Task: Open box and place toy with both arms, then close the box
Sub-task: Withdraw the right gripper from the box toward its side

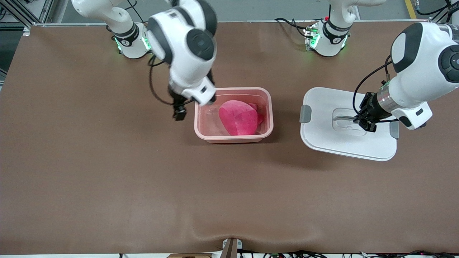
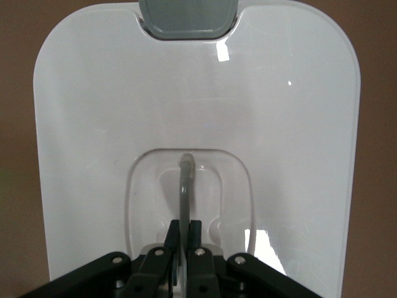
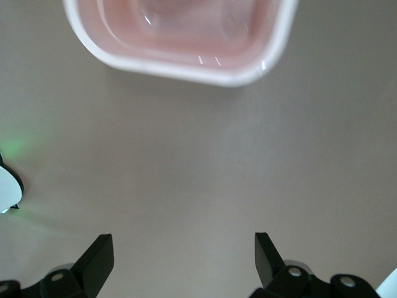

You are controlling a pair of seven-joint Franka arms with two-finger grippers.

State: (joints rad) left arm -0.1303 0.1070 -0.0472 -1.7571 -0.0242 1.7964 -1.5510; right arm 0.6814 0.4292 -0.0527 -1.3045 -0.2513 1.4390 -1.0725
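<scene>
The pink box (image 1: pixel 198 123) stands open mid-table with the pink plush toy (image 1: pixel 238 117) inside it. Its white lid (image 1: pixel 344 143) is apart from it, toward the left arm's end of the table; it hangs well above the table. My left gripper (image 1: pixel 364 123) is shut on the lid's grey handle (image 1: pixel 346 117). The left wrist view shows the gripper (image 2: pixel 187 233) pinching the handle (image 2: pixel 185 186) on the lid (image 2: pixel 186 93). My right gripper (image 1: pixel 179 114) is open and empty over bare table beside the box, and shows in its wrist view (image 3: pixel 183 248) near the box rim (image 3: pixel 186 71).
A grey side clip (image 1: pixel 305 113) sits on the lid's edge toward the box, seen also in the left wrist view (image 2: pixel 188 15). The brown table (image 1: pixel 107 179) stretches wide nearer the front camera. The arm bases (image 1: pixel 132 43) stand along the table's edge farthest from that camera.
</scene>
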